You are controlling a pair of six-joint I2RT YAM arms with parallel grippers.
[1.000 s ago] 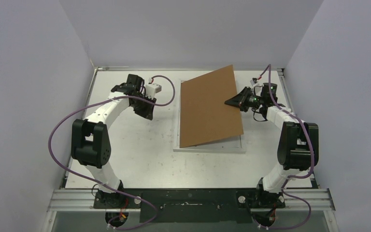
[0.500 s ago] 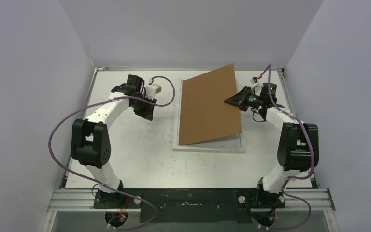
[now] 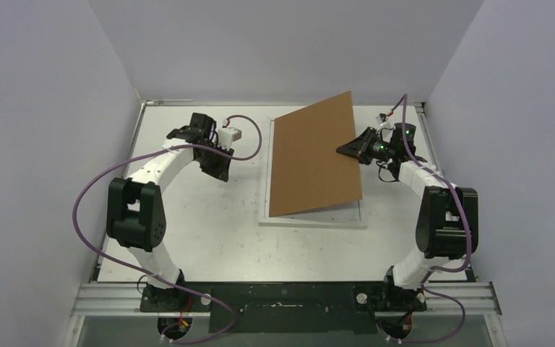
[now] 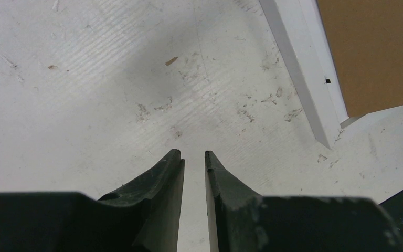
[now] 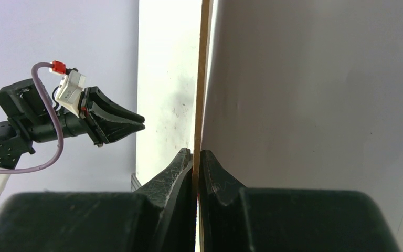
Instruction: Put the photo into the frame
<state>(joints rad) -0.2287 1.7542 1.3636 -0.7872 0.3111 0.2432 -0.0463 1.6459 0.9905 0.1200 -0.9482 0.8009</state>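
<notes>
The frame is a thin-edged white rectangle lying flat. A cardboard backing board leans tilted over it and hides most of it. Only the frame's left rail and near rail show past the board's edges. The left wrist view shows one white rail ending at a corner, with a small dark notch on its inner face.

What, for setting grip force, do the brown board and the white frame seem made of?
The brown board: likely cardboard or thin fibreboard, matte; even tan face, thin edge pinched in the right gripper. The frame: smooth white, perhaps painted wood or plastic, can't tell; crisp square edges.
</notes>
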